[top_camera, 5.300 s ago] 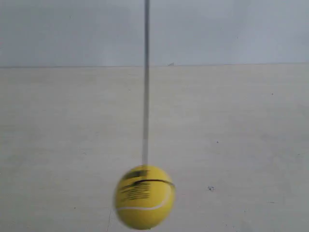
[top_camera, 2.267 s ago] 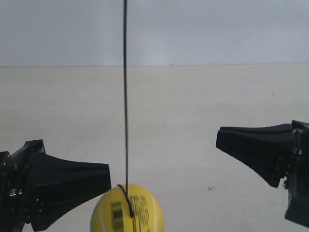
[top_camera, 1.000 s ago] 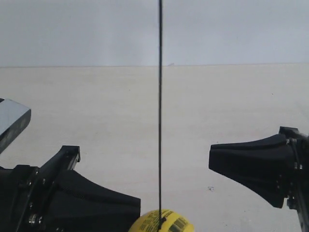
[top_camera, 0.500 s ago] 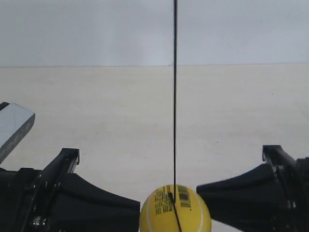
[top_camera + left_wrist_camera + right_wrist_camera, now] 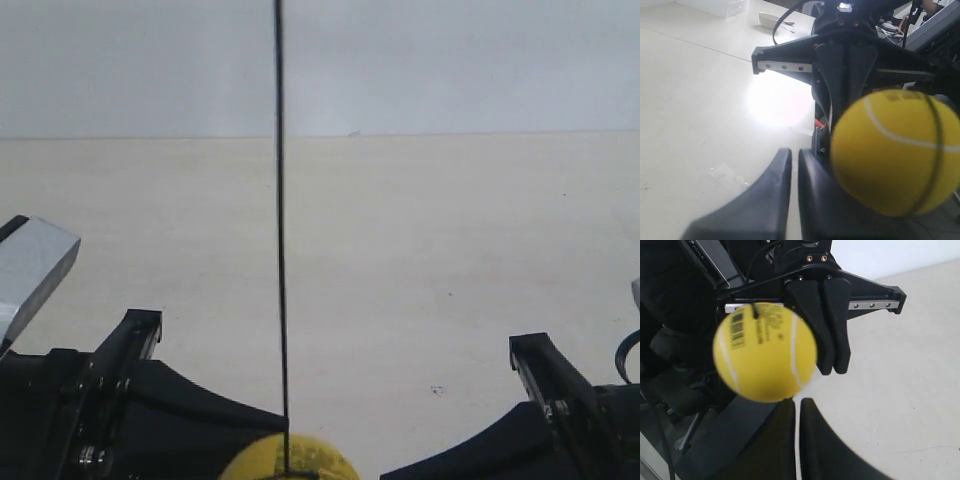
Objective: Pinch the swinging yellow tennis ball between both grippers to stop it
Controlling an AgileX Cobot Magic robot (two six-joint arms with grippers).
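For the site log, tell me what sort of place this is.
Probably a robotics lab bench. There is a bare pale tabletop against a plain wall. A yellow tennis ball hangs on a black cord between the left gripper and the right gripper. Cluttered equipment sits behind the arms.

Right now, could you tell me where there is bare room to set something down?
The tabletop beyond the cord is bare, on either side of it. It is crowded low in the exterior view: the hand at its left and the hand at its right flank the yellow tennis ball.
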